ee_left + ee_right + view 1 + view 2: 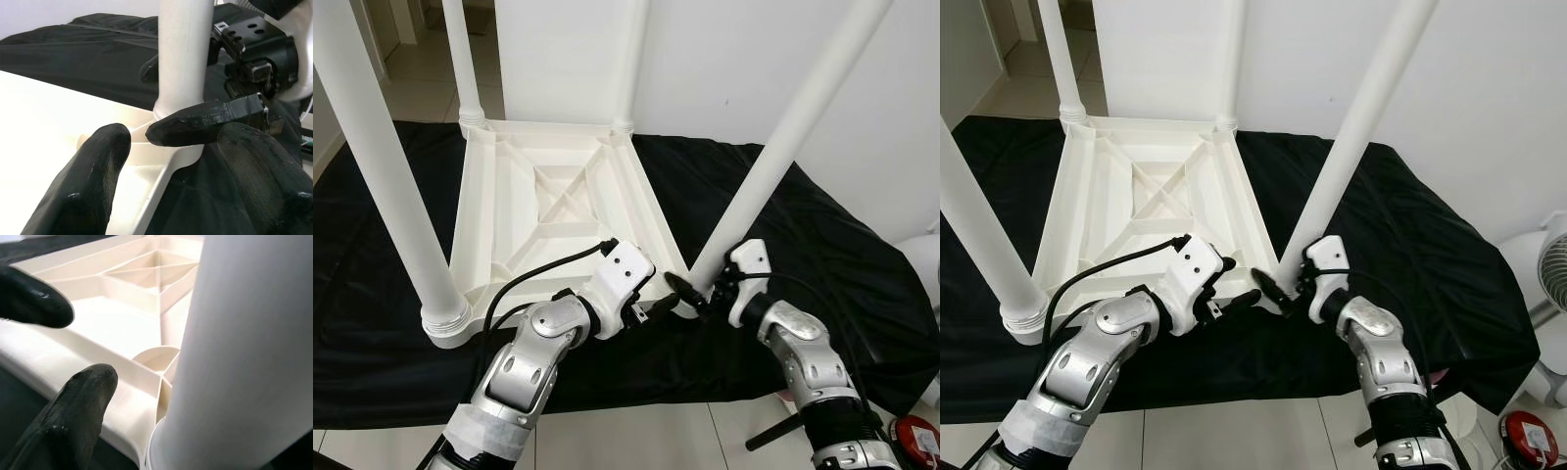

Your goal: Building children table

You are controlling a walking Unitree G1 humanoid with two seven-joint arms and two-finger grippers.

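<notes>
1. Nearest the head camera we see both silver forearms bent inward, the left gripper [658, 305] and the right gripper [693, 294] meeting at the near right corner of the upturned table.
2. The white table top [558, 211] lies underside up on a black cloth [822, 264]; its ribbed underside forms shallow compartments with nothing in them that we can make out.
3. Four white legs stand up from the corners: near left leg [382, 166], far left leg [462, 59], far right leg [631, 59], and near right leg [793, 127], which leans to the right.
4. Left gripper: fingers [83, 186] apart, closed on nothing, pointing at the foot of the near right leg, just over the corner rim.
5. Right gripper: fingers [73, 416] spread to either side of that leg's base at the socket; we cannot tell whether they press on it.
6. A black cable [543, 269] loops over the left wrist.
7. Around: tiled floor [636, 436] at the near edge, white wall [724, 69] behind, a white fan [1552, 284] and a red object [915, 436] at the right.
</notes>
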